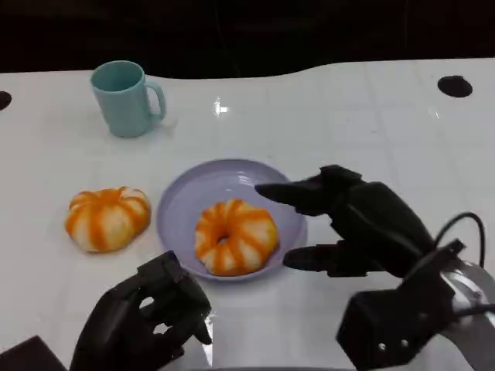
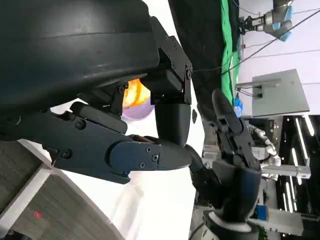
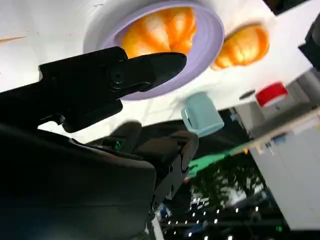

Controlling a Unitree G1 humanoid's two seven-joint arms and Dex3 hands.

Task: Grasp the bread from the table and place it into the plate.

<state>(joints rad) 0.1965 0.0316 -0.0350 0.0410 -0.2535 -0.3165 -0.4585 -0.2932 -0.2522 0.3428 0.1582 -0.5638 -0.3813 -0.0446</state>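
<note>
Starting off to the far side of my left hand (image 1: 151,321), a teal mug (image 1: 124,98) stands well apart from everything I am working with. My left hand sits low at the near edge of the white table (image 1: 363,124), its fingers curled inward around nothing. Just beyond those fingers and a little outward lies one bread (image 1: 108,219), an orange-and-white striped ring resting on the table surface, touched by neither hand. Beyond the same fingers toward the middle sits the lavender plate (image 1: 189,197), and a second bread in the plate (image 1: 235,236) rests toward its near rim. Further right is my right hand (image 1: 348,224), fingers apart and holding nothing: one finger reaches over the plate's far-right rim while a lower one points at the rim's near-right side, both close to that bread but, as far as I can judge, not gripping it. I take it that this bread has been set down and my step is to release cleanly. To do that well, I should let my fingers close as I lift straight up and back from the rim without nudging the plate or dragging the bread, and keep the left hand quiet.
</note>
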